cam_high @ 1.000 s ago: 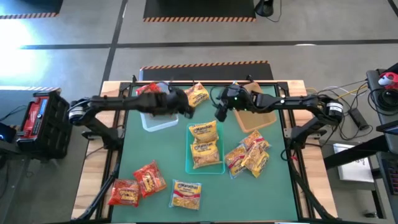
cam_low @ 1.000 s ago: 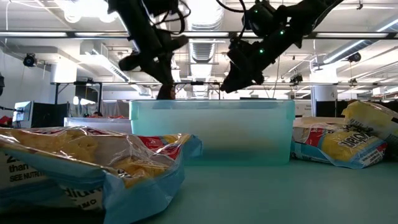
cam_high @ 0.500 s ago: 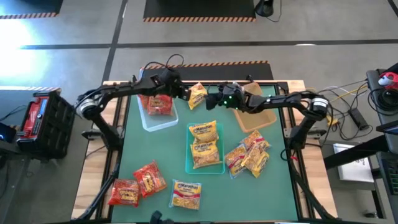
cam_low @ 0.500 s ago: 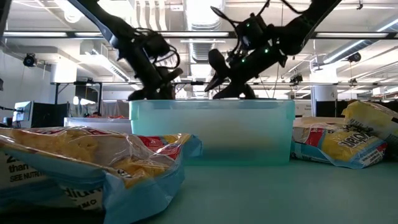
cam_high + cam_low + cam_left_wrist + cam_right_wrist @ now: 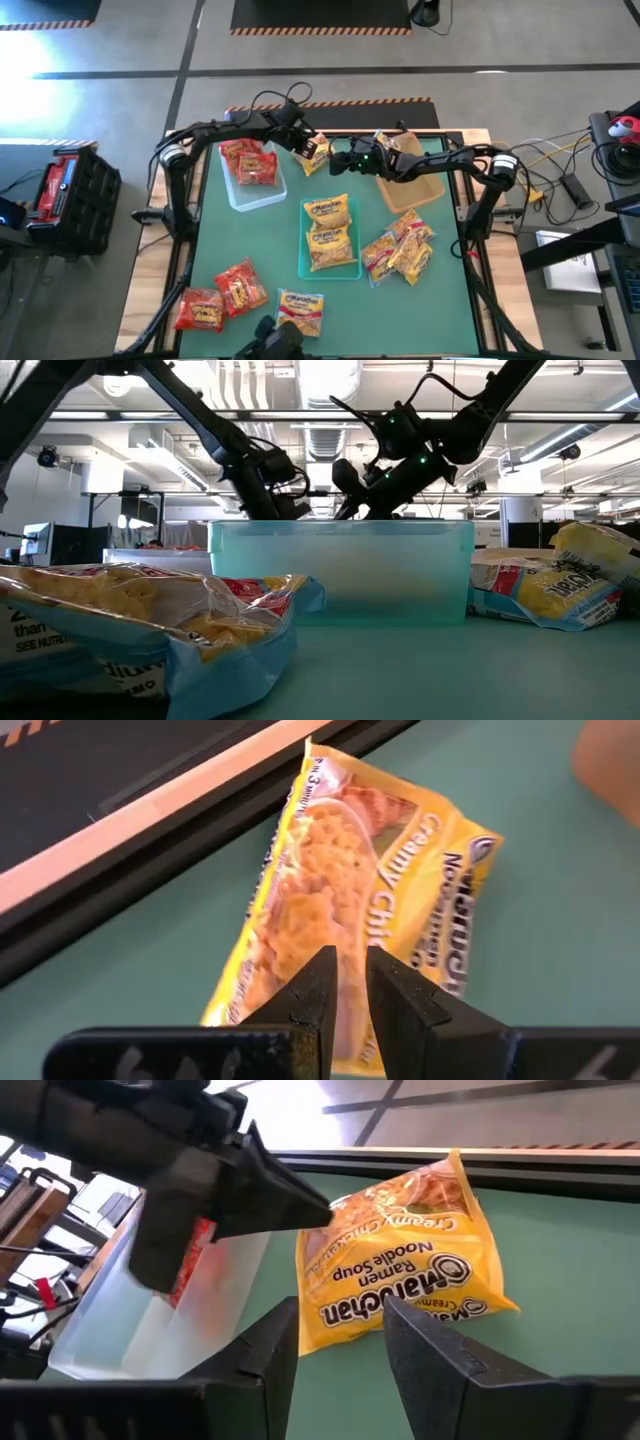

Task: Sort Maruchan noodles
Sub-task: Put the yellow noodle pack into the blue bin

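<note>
Yellow packet point(image 5: 318, 152) near table edge point(image 5: 330, 133)

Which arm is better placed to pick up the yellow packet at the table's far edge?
Probably the right: its gripper is open and faces the packet. The left gripper is right over it, but nearly shut.

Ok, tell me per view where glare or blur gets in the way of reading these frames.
High view: bright floor glare at top left, table evenly lit. Low view: ceiling lights backlight both arms into silhouettes; the nearest packet is fairly sharp. Left wrist view: the yellow packet prints soft, with sheen on the wrapper. Right wrist view: sharper, the packet's lettering legible; the clear bin looks hazy.
</note>
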